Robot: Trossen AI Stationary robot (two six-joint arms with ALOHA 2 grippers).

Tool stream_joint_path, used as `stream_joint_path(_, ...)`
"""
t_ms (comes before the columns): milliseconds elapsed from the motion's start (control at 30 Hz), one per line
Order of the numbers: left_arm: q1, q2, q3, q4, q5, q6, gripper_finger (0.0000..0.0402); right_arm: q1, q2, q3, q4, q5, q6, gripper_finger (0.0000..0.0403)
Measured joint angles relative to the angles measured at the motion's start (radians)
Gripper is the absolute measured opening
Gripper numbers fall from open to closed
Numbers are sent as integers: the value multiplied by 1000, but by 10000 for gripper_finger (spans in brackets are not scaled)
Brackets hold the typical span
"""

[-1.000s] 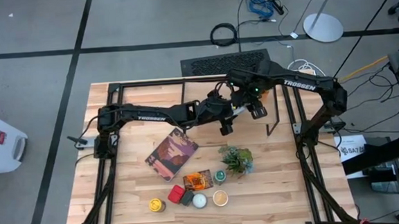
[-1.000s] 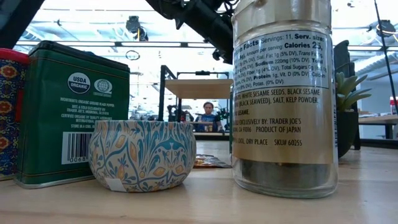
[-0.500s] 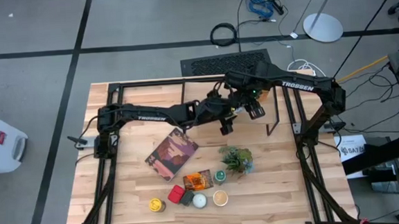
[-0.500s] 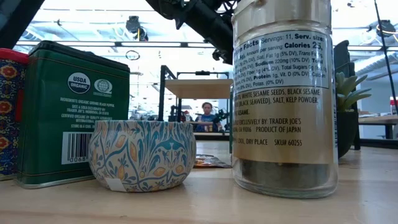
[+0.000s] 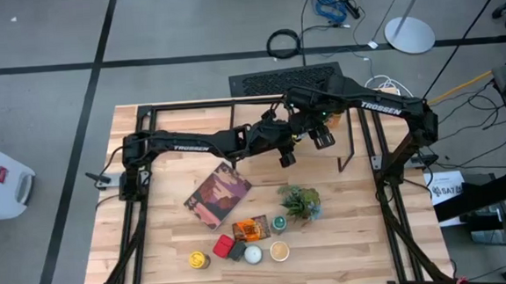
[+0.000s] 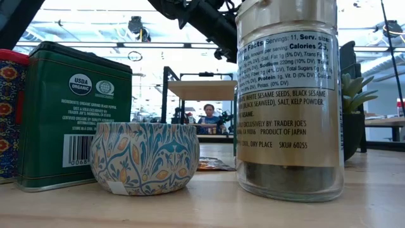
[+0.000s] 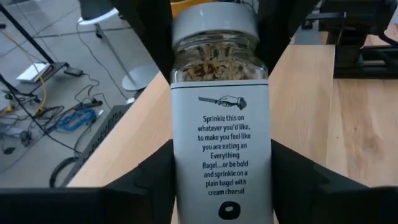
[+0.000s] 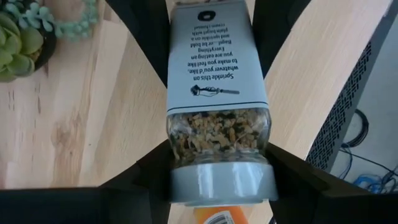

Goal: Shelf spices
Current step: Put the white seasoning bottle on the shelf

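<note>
I see my left end effector (image 7: 221, 186) has just clamped onto the seasoning jar (image 8: 217, 93) my right end effector (image 8: 217, 180) holds, upper centre; handover underway.

Front of counter (image 5: 154, 254) crowded: book (image 5: 217, 195), plant (image 5: 299, 201), packet (image 5: 250, 228), jar cluster (image 5: 238, 249). Bare wood far left and far right, passable. Both arms meet over the back centre, blocking it. Shelf (image 6: 202, 90) top holds an orange container.

Bagel seasoning jar (image 7: 221, 124): white label, grey lid. Green tin (image 6: 73, 114). Round tin (image 6: 143, 157): blue-orange floral pattern.
</note>
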Motion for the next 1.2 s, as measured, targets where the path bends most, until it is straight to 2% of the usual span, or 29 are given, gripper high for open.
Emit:
stream_joint_path(233, 0, 1, 0, 7, 6, 27, 198, 1, 0, 5, -11, -9, 30, 193)
stream_joint_path(600, -1, 6, 0, 5, 21, 63, 198, 4, -11, 8, 13, -66, 78, 228)
stream_joint_path(1200, -2, 5, 2, 4, 17, 48, 198, 0, -163, 7, 41, -52, 189, 230)
